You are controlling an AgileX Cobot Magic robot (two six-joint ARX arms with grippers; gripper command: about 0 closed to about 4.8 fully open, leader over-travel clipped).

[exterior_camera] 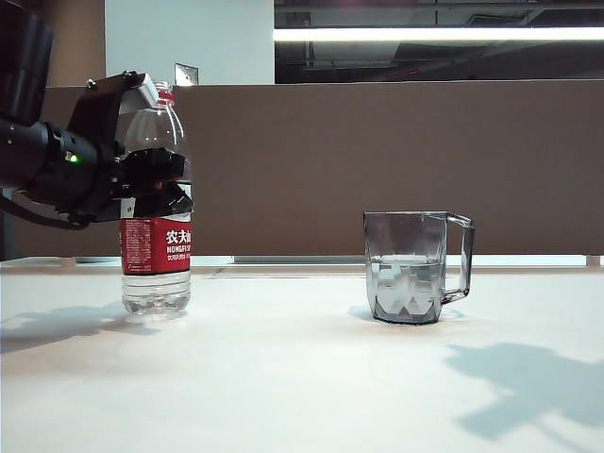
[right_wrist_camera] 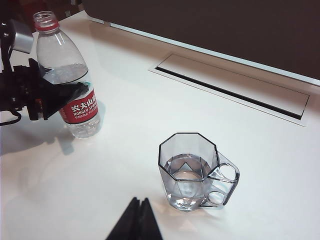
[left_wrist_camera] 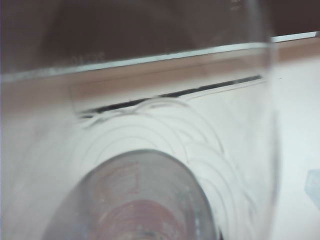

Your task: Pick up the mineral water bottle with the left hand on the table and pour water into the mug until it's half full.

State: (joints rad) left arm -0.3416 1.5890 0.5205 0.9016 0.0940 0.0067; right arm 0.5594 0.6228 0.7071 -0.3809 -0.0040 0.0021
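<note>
Mineral water bottle (exterior_camera: 156,231) uncapped, part full, upright at 9 o'clock on the table (exterior_camera: 302,377), clamped mid-body by left gripper (exterior_camera: 156,189). Mug (exterior_camera: 408,267) at 3 o'clock, well apart, holding water under halfway. Right gripper (right_wrist_camera: 136,220) held high, well away from the mug, fingertips pressed together. Bare tabletop between both containers.

A: What does the left arm (exterior_camera: 42,160) look like?
B: Black throughout, built of bulky rounded segments, a small green light glowing on it, a black cable looping beneath.
A: And its left gripper (exterior_camera: 156,184)?
B: Black, angular, with a grey block mounted above.
</note>
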